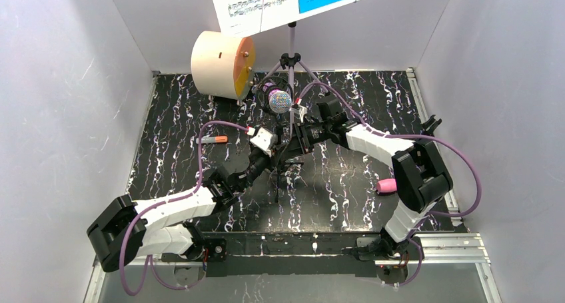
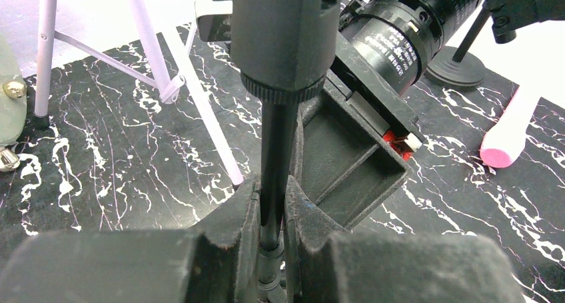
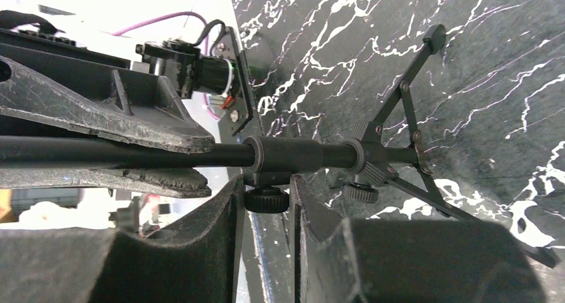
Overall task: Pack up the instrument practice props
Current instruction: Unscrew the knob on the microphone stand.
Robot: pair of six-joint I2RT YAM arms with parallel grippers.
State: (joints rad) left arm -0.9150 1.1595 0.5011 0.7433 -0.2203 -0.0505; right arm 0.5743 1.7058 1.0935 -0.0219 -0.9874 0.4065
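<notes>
- White walls box in my black marbled bench (image 1: 173, 116). From above, the black mic tripod (image 1: 278, 183) sits at centre between my arms.
- Left wrist: my left claw (image 2: 272, 210) is clamped on its pole.
- Right wrist: my right claw (image 3: 266, 203) flanks the collar knob; I cannot tell whether it grips.
- Risk: opposed pulls could bend or slip the pole.
</notes>
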